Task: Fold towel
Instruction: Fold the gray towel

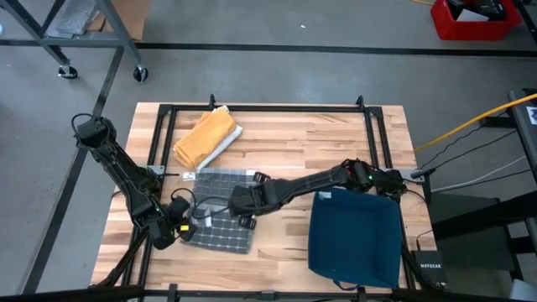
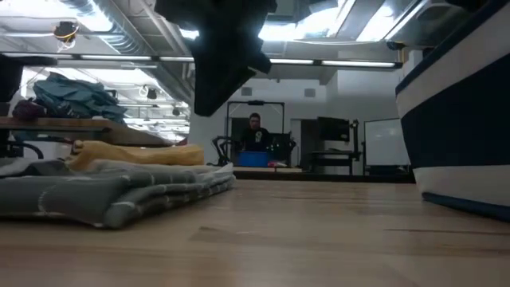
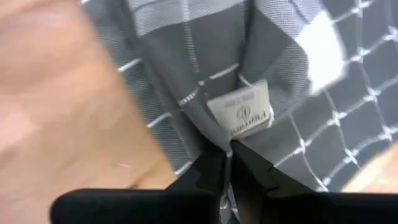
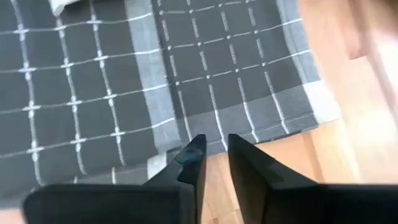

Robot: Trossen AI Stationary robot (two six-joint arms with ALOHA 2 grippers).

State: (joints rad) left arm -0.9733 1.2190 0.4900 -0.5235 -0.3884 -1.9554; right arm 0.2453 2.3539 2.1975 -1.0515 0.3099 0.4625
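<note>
A grey checked towel (image 1: pixel 220 211) lies folded in layers on the wooden table, left of centre; it also shows in the low view (image 2: pixel 111 191). My left gripper (image 1: pixel 181 221) is at the towel's left edge, shut on the cloth beside a white label (image 3: pixel 241 116). My right gripper (image 1: pixel 240 206) hangs over the towel's right edge (image 4: pixel 249 118). Its fingers (image 4: pixel 214 152) are a narrow gap apart with only bare wood between them, and they hold nothing. My left gripper pinches a raised fold of the towel (image 3: pixel 227 147) between its two fingers, just beside the white label at the towel's left edge. How many layers it has cannot be told. The rest of the towel lies flat on the table.
A folded yellow towel (image 1: pixel 208 137) lies at the far left of the table. A dark blue bin (image 1: pixel 354 236) stands at the near right. A black frame (image 1: pixel 268 109) runs round the table top. A person (image 2: pixel 255 131) sits far behind the table.
</note>
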